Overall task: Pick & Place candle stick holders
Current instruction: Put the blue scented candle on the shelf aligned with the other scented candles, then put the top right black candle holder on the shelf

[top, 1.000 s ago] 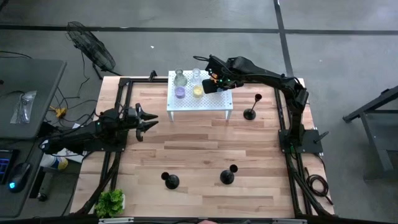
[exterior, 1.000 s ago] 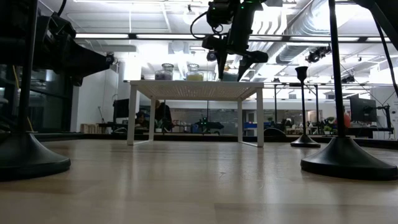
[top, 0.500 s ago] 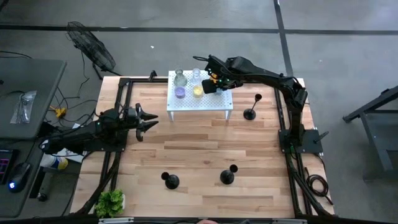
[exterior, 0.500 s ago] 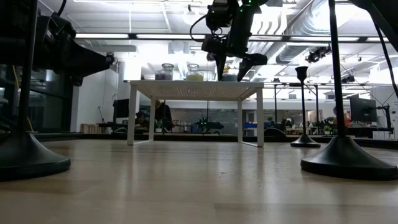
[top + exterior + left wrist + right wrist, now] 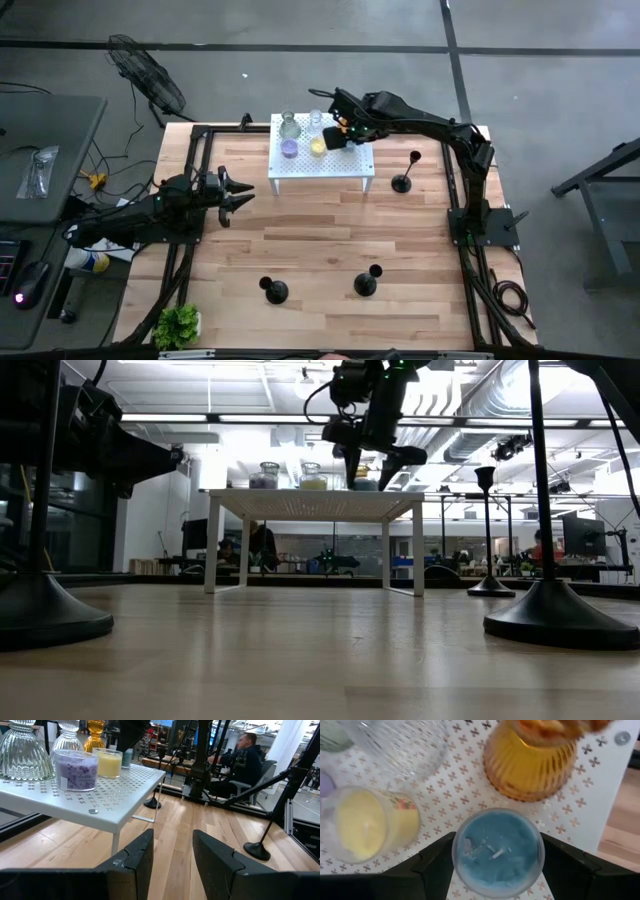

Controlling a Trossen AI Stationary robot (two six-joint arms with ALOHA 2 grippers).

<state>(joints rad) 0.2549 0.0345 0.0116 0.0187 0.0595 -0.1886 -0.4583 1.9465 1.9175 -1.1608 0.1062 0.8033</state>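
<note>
Blue glass cup (image 5: 498, 851) (round, waxy) between right claw (image 5: 498, 865) fingers

blue candle (image 5: 497, 850), white perforated stand (image 5: 470, 790)

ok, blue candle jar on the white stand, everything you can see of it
The blue candle jar is a small round cup of clear glass filled with pale blue wax, with a short whitish wick at the centre. It stands upright on the white perforated stand, near its edge, apart from the amber ribbed holder and the yellow candle jar beside it. The right claw is open, one finger on either side of it; whether the fingers touch the glass is unclear.
</note>
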